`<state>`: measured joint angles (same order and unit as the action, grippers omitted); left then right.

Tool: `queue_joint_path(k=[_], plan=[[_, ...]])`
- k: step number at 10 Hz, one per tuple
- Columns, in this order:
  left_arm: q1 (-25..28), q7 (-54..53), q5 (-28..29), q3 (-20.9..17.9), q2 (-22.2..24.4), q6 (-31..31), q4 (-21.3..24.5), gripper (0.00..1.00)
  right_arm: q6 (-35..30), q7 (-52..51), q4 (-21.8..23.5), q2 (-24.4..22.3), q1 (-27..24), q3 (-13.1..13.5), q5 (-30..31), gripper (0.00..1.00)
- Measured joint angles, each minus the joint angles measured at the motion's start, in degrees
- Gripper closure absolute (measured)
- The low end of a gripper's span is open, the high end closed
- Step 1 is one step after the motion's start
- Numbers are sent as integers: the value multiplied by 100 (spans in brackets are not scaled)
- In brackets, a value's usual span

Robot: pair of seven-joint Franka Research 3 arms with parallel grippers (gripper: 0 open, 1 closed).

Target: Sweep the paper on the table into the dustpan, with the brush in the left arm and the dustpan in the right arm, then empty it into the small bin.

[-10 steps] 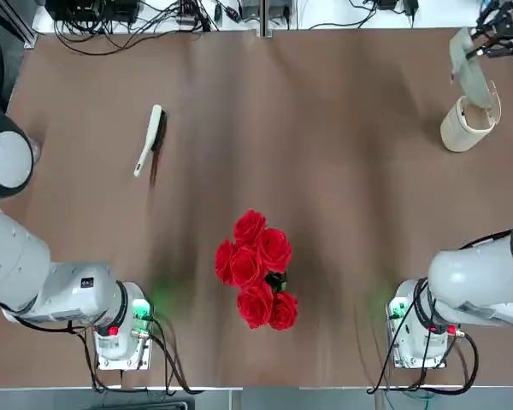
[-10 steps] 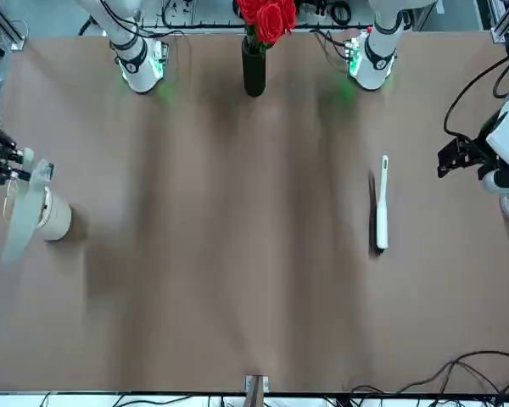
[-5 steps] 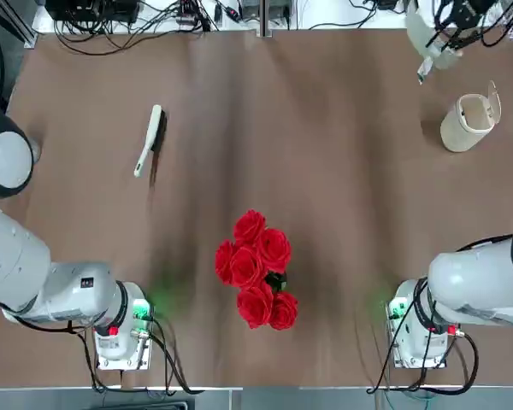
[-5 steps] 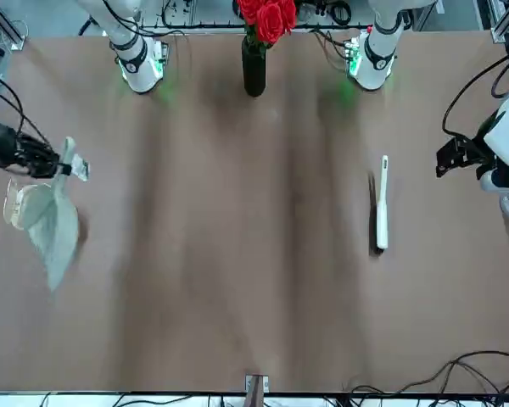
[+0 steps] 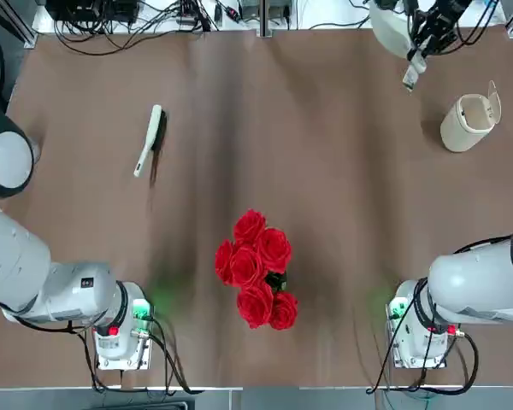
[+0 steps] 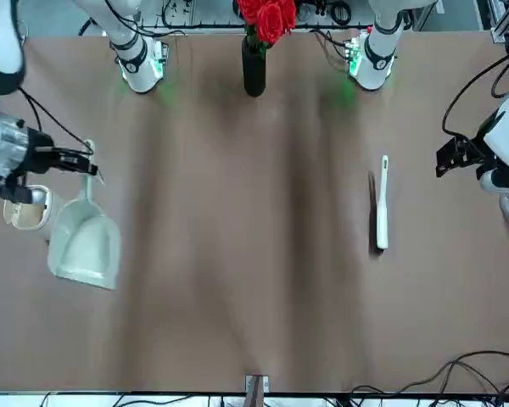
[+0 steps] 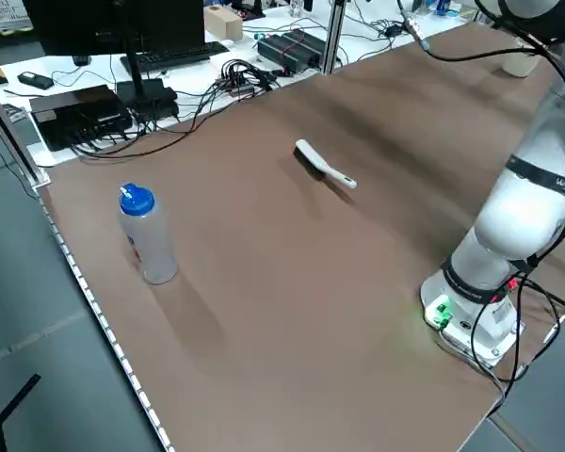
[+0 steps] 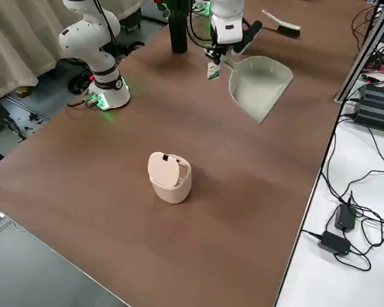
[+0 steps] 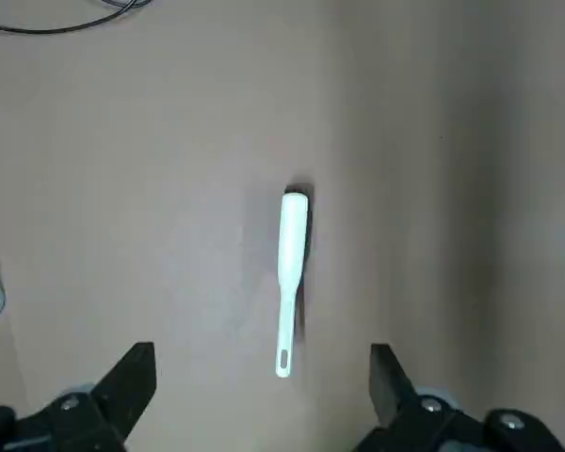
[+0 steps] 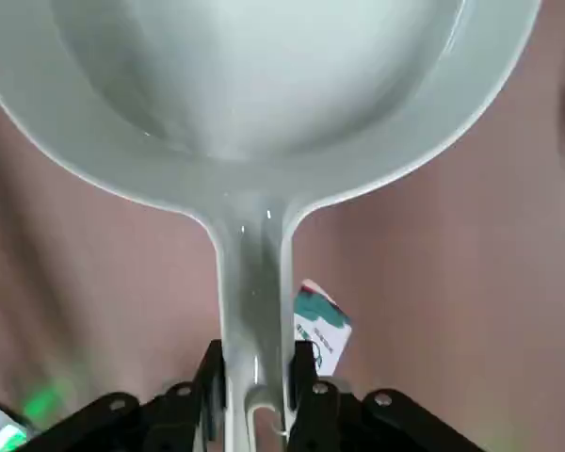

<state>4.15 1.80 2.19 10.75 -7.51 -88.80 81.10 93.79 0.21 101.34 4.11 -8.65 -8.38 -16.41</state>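
The dustpan (image 5: pixel 388 24) (image 6: pixel 85 246) (image 8: pixel 259 83) hangs above the table (image 5: pixel 325 213) near its far right edge. My right gripper (image 6: pixel 79 161) (image 10: pixel 254 377) is shut on its handle, and a small tag dangles beside the grip. The pan looks empty in the right wrist view. The small bin (image 5: pixel 468 122) (image 6: pixel 25 208) (image 8: pixel 169 176) stands just to the right of it, flap lid raised. The brush (image 5: pixel 148 139) (image 6: pixel 382 203) (image 9: pixel 289 282) lies flat at the far left. My left gripper (image 6: pixel 458 157) (image 9: pixel 259 377) hovers open, high above and apart from it. The paper is out of view.
A bunch of red roses (image 5: pixel 256 269) in a dark vase (image 6: pixel 254 68) stands at the near middle between the arm bases. A blue-capped bottle (image 7: pixel 146 235) stands near the left edge. Cables and electronics lie beyond the far edge.
My right gripper has carried the dustpan away from over the bin, leftward along the far edge, and the pan has turned roughly level. The left arm and the brush have not moved.
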Motion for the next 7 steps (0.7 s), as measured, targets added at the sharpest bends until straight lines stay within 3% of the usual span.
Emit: queue_joint_path(k=[2,6,7], plan=[[0,0,0,1,0,0,0,0,381,-1191,297,1,11,-289,324,67],[0,0,0,3,0,0,-1,0,1132,-2311,691,1,59,-1213,1657,67],[0,0,0,4,0,0,-1,0,1405,-2701,871,1,74,-1336,1848,67]])
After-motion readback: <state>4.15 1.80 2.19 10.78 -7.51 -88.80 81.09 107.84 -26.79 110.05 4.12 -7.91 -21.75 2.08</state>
